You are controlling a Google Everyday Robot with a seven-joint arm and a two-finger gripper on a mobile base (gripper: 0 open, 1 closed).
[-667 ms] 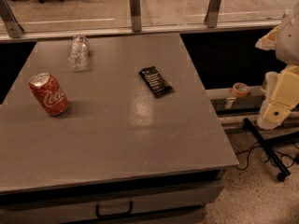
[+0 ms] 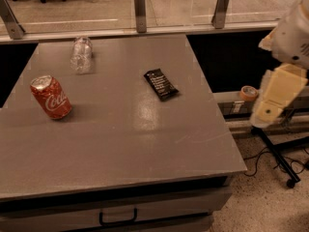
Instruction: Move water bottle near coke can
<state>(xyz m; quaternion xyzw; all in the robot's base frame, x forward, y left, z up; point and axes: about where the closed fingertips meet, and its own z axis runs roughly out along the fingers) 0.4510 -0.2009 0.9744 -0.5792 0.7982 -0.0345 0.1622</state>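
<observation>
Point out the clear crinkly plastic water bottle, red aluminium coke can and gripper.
water bottle (image 2: 82, 56), camera view, ribbed side.
coke can (image 2: 53, 100), camera view, red side.
gripper (image 2: 270, 109), camera view, right of the table (image 2: 145, 144), tip.

- The water bottle (image 2: 82, 55) – small, clear and crinkly – is lying at the far left of the table (image 2: 145, 149).
- The coke can (image 2: 51, 97) – red with white script – is sitting near the left edge, closer to the camera, with its silver top showing up-left, apart from the bottle.
- The gripper (image 2: 265, 116) is hanging beyond the table's right side.

Red can (image 2: 50, 98), clear bottle (image 2: 81, 54), black packet (image 2: 161, 84); cream jaws at right
</observation>
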